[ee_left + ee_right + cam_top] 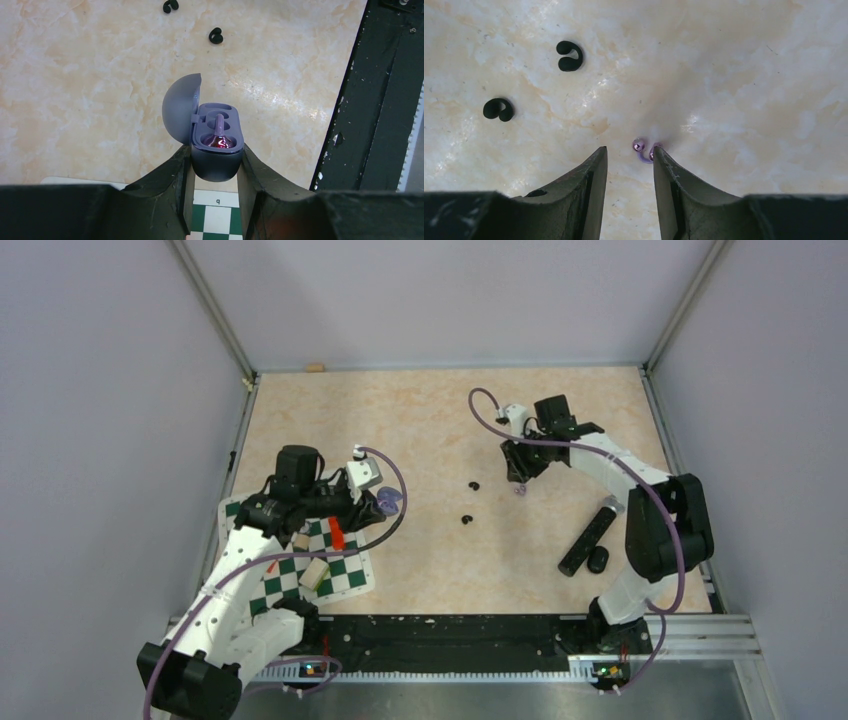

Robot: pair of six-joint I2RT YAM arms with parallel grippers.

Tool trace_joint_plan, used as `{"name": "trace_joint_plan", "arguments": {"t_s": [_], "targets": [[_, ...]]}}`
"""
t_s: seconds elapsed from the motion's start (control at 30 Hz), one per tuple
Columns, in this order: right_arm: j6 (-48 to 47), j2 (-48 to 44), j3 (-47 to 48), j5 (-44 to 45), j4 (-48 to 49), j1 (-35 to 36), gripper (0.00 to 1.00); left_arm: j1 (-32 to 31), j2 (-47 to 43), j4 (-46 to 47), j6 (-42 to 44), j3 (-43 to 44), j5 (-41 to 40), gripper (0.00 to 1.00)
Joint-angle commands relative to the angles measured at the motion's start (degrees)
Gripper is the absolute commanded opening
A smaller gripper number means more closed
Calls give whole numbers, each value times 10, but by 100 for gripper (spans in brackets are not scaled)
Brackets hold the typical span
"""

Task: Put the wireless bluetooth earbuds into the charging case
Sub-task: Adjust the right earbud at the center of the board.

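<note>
The charging case [216, 162] is a bluish-grey oval with its lid [181, 111] swung open to the left. My left gripper [216, 156] is shut on its lower body and holds it above the table. One lilac earbud [219, 134] sits in the purple inside. In the top view the case [387, 502] is at the left gripper's tip. The other earbud [644, 150], two shiny lilac beads joined by a curved bridge, lies on the table. My right gripper [630, 152] is open just above it, and the earbud is not touching the fingertips. It also shows in the top view [519, 490].
Two small black C-shaped pieces [569, 55] [499, 109] lie on the table left of the right gripper. A long black cylinder [588, 538] and a small black piece [598, 560] lie at the right. A green checkered mat [345, 575] with small blocks lies under the left arm.
</note>
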Motion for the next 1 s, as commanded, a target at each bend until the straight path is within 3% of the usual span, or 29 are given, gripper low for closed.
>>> {"name": "trace_joint_plan", "arguments": {"t_s": [0.0,0.43,0.97], "targets": [[-8,-5,-3,8,19,-20,39,3,-14,8,2,0,18,0],[29,61,-4,149,53,-35,38,4,-14,7,2,0,20,0],[-28,66,-9,93,-8,-3,38,5,-14,7,3,0,21,0]]}}
